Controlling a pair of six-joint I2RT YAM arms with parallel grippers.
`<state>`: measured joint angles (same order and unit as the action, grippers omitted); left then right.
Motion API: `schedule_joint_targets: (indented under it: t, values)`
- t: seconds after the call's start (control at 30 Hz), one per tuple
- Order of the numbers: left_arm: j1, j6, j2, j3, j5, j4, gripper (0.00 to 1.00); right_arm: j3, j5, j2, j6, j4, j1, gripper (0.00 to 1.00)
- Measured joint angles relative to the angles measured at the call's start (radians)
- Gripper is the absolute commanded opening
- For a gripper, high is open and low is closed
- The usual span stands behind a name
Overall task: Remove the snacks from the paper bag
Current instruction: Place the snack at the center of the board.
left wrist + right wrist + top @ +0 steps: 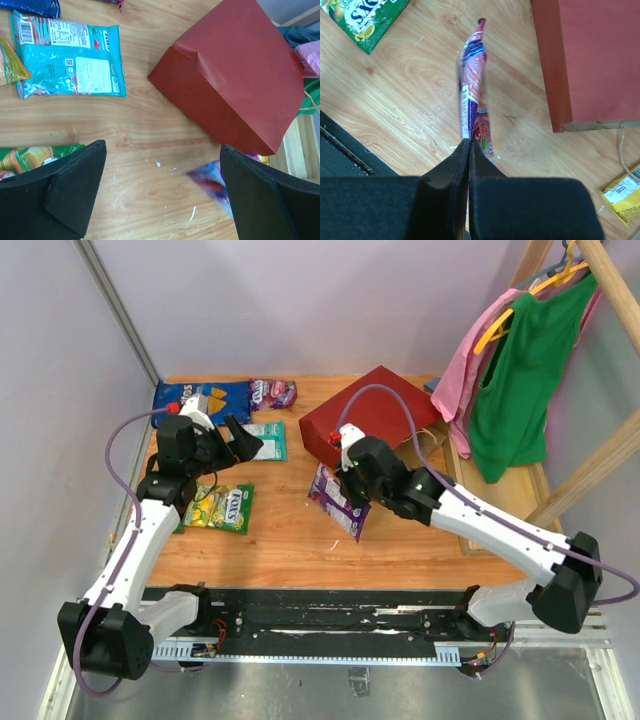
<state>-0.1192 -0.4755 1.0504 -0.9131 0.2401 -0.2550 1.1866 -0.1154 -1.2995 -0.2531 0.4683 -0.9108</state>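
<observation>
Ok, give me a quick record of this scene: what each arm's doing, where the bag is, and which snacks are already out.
left fingers: open, empty, over bare table between teal packet and paper bag
right fingers: shut on purple-pink candy packet, beside the bag
paper bag: red, lying on its side
snacks out on table: Doritos bag, purple packet, teal packet, green packet, yellow packet by the bag's open end
inside of bag: not visible
</observation>
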Motion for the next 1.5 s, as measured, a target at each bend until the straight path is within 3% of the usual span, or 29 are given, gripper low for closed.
schedule_joint_targets:
  t: [0.43, 0.67, 0.8, 1.03, 1.33, 1.5]
  values:
    - [0.0, -0.054, -0.047, 0.072, 0.006, 0.06, 1.0, 0.08, -0.055, -0.268, -0.084, -0.057, -0.034, 0.01]
    - [0.0, -0.051, -0.048, 0.074, -0.004, 0.065, 1.0, 0.251, -0.015, -0.557, -0.164, -0.119, -0.055, 0.01]
    - [0.002, -0.039, -0.064, 0.073, -0.039, 0.035, 1.0, 0.317, -0.014, -0.642, -0.193, -0.113, -0.107, 0.01]
    - [0.025, -0.018, -0.112, 0.047, -0.091, -0.023, 0.99, 0.374, -0.047, -0.624, -0.191, -0.089, -0.155, 0.01]
    - [0.036, -0.016, -0.141, 0.045, -0.097, -0.032, 1.0, 0.346, -0.254, -0.404, -0.162, -0.005, -0.156, 0.01]
    - [0.039, -0.018, -0.141, 0.045, -0.091, -0.032, 1.0, 0.397, -0.326, -0.482, -0.163, 0.014, -0.172, 0.01]
